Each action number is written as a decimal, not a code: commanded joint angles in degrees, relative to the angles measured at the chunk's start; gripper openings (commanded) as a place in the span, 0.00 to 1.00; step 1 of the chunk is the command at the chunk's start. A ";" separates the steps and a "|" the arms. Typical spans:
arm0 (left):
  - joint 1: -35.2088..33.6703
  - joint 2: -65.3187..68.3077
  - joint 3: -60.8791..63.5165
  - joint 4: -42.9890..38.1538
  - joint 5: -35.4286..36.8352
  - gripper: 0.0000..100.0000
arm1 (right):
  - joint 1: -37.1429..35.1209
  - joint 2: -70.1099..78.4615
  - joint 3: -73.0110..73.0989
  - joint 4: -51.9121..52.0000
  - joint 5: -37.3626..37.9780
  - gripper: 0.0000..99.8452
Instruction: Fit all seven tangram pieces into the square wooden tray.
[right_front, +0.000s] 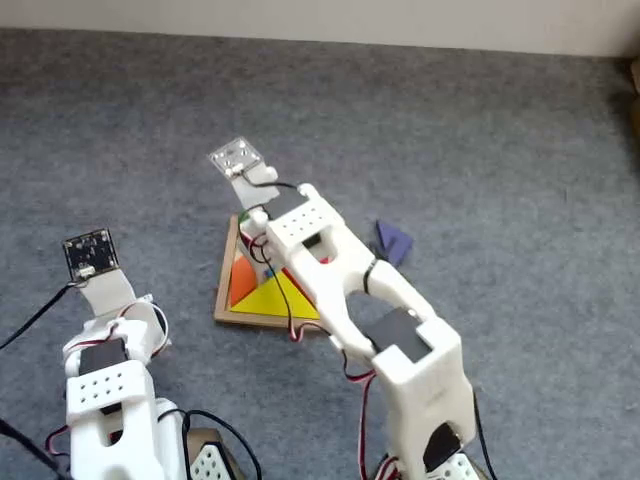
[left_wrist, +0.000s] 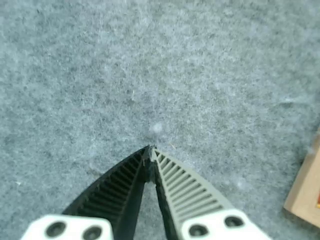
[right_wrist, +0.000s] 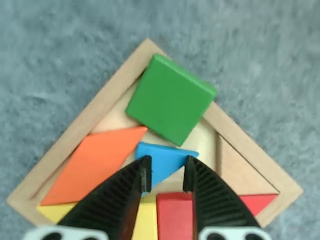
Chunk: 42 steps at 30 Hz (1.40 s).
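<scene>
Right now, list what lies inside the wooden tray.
Inside the wooden tray: green square, orange parallelogram, blue triangle, yellow piece, red piece, plain wood-coloured triangle. The right end effector hides parts of the yellow and red.

One tray (right_wrist: 76, 129), six pieces (right_wrist: 170, 97) inside it, one purple piece (right_front: 393, 240) outside, two grippers (left_wrist: 151, 150) (right_wrist: 167, 174).

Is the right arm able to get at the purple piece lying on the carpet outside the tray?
Probably yes. The purple piece lies on bare carpet close beside the right arm, nothing on it, and the right gripper hovers over the tray with fingers open.
</scene>
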 joint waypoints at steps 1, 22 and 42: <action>1.27 -0.84 -1.71 -0.88 -0.62 0.01 | -0.40 4.09 -6.64 2.77 -0.26 0.11; 1.27 -0.84 -1.71 -0.88 -0.62 0.01 | -1.80 13.32 -33.01 24.66 -3.16 0.23; 1.27 -0.84 -1.71 -0.88 -0.62 0.01 | -3.30 13.41 -27.56 21.32 -3.08 0.15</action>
